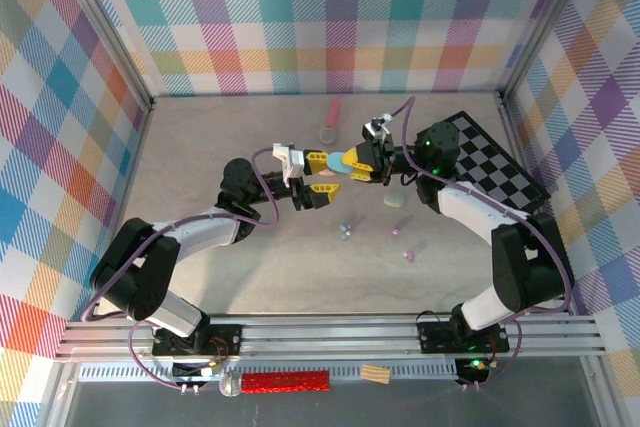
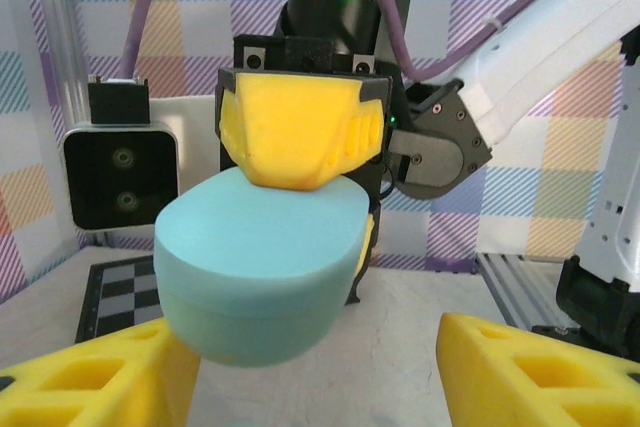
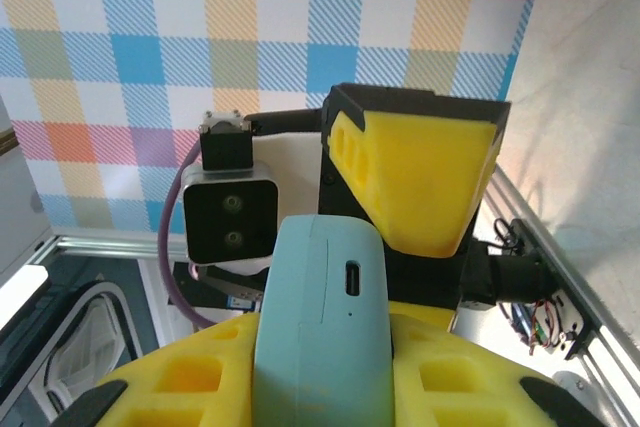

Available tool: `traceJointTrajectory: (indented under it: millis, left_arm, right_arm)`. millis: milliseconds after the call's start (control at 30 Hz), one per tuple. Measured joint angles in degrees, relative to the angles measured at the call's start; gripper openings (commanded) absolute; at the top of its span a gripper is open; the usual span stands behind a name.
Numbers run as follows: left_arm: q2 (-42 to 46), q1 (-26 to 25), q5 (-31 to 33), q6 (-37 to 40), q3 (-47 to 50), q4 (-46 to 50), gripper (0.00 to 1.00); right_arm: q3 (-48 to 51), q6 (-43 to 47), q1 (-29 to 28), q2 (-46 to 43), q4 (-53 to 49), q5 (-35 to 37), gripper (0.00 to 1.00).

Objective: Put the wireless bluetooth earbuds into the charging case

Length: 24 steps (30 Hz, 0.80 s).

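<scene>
Grey table (image 1: 200,247) with two arms meeting above its middle. The right gripper (image 1: 360,161) clamps a blue case (image 1: 348,159) off the surface. The left gripper (image 1: 327,175) faces it, jaws apart either side of the case. From above, tiny earbuds (image 1: 345,230) lie loose on the table, well apart from the case. The right wrist view shows a port (image 3: 353,278) on the case's edge.

High up behind both arm bases, looking down across the whole bench (image 1: 200,237). From the left wrist, close and level, facing the right pincer (image 1: 360,161). From the right wrist, just as close, staring straight back toward the left pincer (image 1: 320,175). Shared everywhere: the blue case (image 2: 260,267).
</scene>
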State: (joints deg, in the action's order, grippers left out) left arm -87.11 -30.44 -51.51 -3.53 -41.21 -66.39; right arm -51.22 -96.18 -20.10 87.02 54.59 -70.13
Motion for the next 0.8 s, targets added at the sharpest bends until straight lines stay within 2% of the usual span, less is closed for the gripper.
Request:
traceJointTrajectory:
  millis: [367,500,800]
  left_arm:
    - [-0.55,0.00,-0.55,-1.79,-0.42,-3.54,0.59]
    - [-0.70,-0.02,-0.50,-1.81,-0.90,-3.91,0.54]
    - [-0.70,-0.22,-1.25,-1.57,-1.99,-5.84,0.56]
  right_arm:
    - [0.00,-7.91,-1.16,1.99,9.86,-0.02,0.00]
    - [0.00,-8.76,-1.36,2.19,10.84,-0.22,0.00]
    - [0.00,-9.25,-1.68,2.21,9.97,-0.90,0.00]
